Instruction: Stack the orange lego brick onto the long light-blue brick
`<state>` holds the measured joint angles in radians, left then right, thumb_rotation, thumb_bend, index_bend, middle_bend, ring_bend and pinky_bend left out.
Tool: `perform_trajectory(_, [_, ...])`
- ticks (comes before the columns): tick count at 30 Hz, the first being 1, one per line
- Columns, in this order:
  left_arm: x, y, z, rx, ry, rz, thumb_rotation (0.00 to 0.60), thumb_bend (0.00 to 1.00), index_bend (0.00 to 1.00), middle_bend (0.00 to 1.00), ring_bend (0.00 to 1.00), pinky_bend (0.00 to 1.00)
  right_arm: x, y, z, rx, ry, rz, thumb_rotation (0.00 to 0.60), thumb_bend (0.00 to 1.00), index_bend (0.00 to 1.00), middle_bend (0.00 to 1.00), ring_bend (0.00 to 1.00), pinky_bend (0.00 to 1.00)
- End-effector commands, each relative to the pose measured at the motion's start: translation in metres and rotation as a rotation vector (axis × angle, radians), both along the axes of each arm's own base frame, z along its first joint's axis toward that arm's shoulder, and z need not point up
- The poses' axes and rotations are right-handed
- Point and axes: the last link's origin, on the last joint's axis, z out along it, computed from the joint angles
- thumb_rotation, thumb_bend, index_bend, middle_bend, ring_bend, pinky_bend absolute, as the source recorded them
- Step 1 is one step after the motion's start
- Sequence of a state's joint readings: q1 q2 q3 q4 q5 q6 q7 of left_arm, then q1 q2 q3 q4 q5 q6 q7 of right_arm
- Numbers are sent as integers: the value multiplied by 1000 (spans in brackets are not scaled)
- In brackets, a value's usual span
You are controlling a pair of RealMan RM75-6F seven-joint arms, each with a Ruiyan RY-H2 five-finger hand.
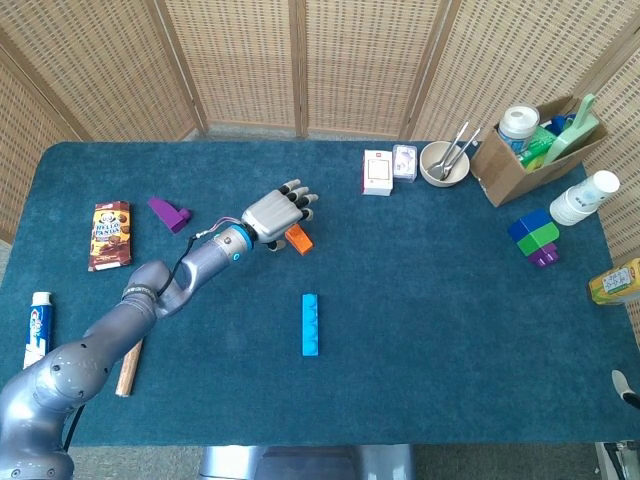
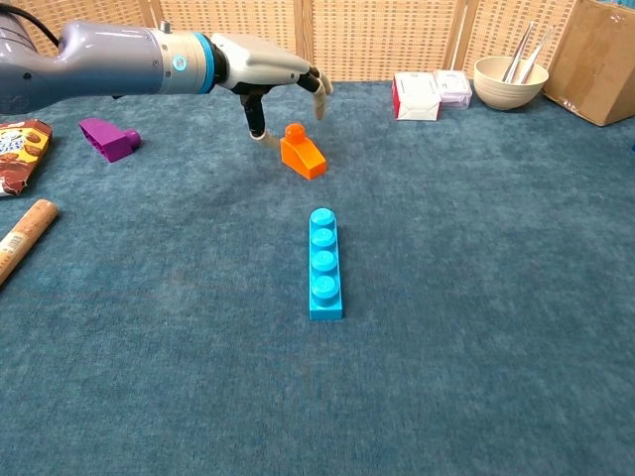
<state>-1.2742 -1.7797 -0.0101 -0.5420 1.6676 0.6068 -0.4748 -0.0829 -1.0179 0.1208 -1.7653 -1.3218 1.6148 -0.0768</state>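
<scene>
We hover left hand [image 2: 268,74] over orange brick [image 2: 302,155], fingers spread, holding nothing, thumb low beside brick for pinch. Orange brick sits on table [image 2: 476,297], apart from long light-blue brick [image 2: 323,264], farther from us. Right hand partly seen at right edge.

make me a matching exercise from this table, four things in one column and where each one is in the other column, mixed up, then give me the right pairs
Things:
1. orange brick
2. long light-blue brick
3. purple block
4. white bowl

Places:
A. far right, beside the cardboard box, utensils standing in it
B. just under the open left hand
C. middle of the table, lying alone
D. far left, near the snack packet

Pairs: 1-B, 2-C, 3-D, 4-A
</scene>
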Motion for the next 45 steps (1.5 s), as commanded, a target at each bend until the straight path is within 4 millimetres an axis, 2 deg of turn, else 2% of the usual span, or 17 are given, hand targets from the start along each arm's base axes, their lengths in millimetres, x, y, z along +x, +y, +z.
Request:
perform_trajectory(1, [-1, 0, -3, -7, 6, 0, 600, 320, 259, 85, 3, 0, 0, -1, 0, -1, 1, 2, 599, 220, 79, 139, 0, 0])
perform_trajectory(11, [-3, 2, -12, -16, 17, 24, 600, 321, 261, 84, 0, 0, 0, -2, -2, -2, 5, 2, 599, 220, 79, 140, 0, 0])
perform_trajectory(29, [1, 6, -21, -8, 39, 33, 600, 321, 368, 82, 1, 0, -4, 4, 1, -28, 8, -23, 598, 220, 79, 140, 0, 0])
perform_trajectory(39, [0, 6, -23, 2, 39, 37, 600, 341, 583, 148, 37, 0, -5, 8, 5, -46, -9, -23, 599, 219, 79, 140, 0, 0])
perform_trajectory(45, [4, 9, -12, 5, -10, 27, 600, 344, 615, 159, 39, 0, -5, 6, 3, -37, -14, -18, 600, 220, 78, 142, 0, 0])
